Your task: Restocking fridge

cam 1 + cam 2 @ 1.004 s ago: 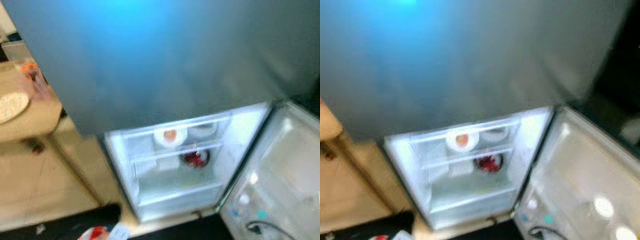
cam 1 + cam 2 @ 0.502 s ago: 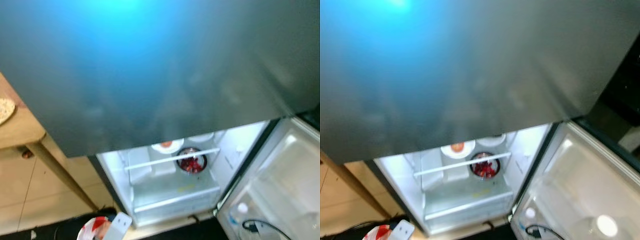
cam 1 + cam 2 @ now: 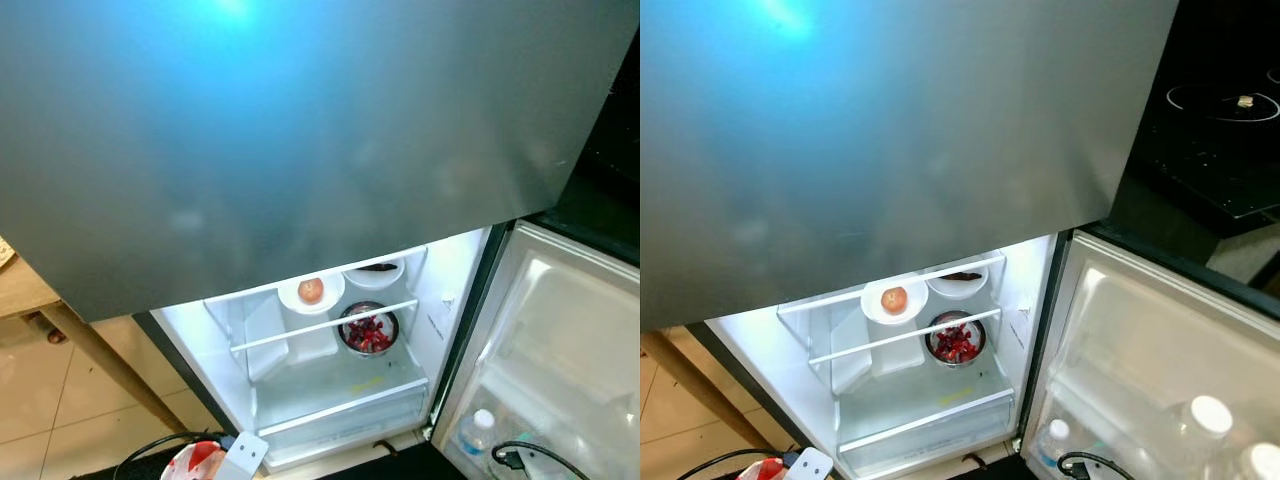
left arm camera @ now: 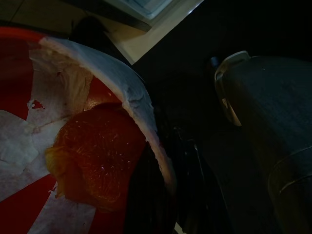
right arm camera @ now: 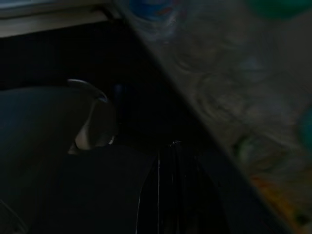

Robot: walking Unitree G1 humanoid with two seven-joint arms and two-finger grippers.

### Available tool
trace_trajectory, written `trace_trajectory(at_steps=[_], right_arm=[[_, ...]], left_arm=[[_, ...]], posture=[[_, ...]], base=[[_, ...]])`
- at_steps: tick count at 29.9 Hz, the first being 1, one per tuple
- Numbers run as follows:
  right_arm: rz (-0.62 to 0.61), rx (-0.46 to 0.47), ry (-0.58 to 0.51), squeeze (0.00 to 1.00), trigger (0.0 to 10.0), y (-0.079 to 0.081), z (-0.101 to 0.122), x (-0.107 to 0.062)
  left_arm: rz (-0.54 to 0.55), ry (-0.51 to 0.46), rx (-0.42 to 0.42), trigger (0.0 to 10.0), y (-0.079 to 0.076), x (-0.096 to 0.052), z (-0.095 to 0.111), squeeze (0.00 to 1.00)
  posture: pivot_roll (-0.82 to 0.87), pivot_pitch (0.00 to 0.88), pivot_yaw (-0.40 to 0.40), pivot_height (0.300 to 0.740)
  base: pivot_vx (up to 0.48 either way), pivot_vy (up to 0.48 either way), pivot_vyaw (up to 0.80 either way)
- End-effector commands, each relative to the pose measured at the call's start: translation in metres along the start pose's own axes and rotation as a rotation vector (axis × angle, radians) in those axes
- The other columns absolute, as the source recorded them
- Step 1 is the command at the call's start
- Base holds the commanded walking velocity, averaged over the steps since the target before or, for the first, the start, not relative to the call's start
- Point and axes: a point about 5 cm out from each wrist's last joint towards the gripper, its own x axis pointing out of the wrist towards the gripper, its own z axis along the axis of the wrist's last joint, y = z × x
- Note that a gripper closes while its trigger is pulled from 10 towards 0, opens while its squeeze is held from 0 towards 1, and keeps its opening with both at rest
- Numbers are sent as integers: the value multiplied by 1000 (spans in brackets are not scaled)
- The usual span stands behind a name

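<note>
The fridge's grey upper door (image 3: 300, 150) is closed and its lit lower compartment (image 3: 330, 395) stands open. On the shelf inside are a white plate with an orange fruit (image 3: 311, 291), a white bowl (image 3: 375, 271) and a steel bowl of red pieces (image 3: 368, 329). My left gripper (image 4: 163, 190) is low in front of the fridge, shut on the rim of a red and white plate (image 4: 29, 92) that carries a peeled orange piece (image 4: 97, 156). That plate (image 3: 195, 462) also peeks in at the bottom edge of the head view. My right gripper (image 5: 170, 146) hangs in the dark beside the door, fingers together.
The open lower door (image 3: 560, 350) swings out to the right, with bottles (image 3: 478, 430) in its rack and a black cable (image 3: 530, 455) in front. A wooden table (image 3: 20, 290) stands at the left, with a black hob (image 3: 1220, 110) at the right. A white block (image 3: 240, 455) on my left gripper shows at the bottom edge.
The whole picture has shifted and sharpened, so the camera has moved; the fridge's contents sit where they were. The red plate stays at the bottom edge.
</note>
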Motion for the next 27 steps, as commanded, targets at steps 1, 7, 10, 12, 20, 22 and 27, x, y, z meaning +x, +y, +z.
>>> trace_trajectory(at_steps=[1,7,10,12,20,22,27], right_arm=[[46,4,-88,0,10000,2,23,2],[140,20,-206,0,10000,0,57,1],[183,27,-261,0,10000,-1,73,0],[222,17,-286,0,10000,1,82,-1],[394,-69,-373,0,10000,13,114,-6],[409,-87,-378,0,10000,13,117,-7],[475,-118,-403,0,10000,13,124,-11]], left_arm=[[-51,2,11,10000,-8,0,-4,0],[-80,-28,40,10000,-9,0,1,0],[-92,-42,57,10000,-9,0,3,0],[-105,-51,82,10000,-9,0,4,0],[-158,-84,290,10000,-9,-1,11,0],[-156,-91,319,10000,-7,-1,14,0],[-124,-112,420,10000,3,-2,24,0]], posture=[[-45,0,47,740],[-46,0,47,740],[-46,0,47,740],[-48,0,45,740],[-47,0,42,740],[-47,0,42,736],[-49,0,38,711]], base=[[0,0,0],[0,0,0],[0,0,0],[0,0,0],[0,0,0],[0,0,0],[0,0,0]])
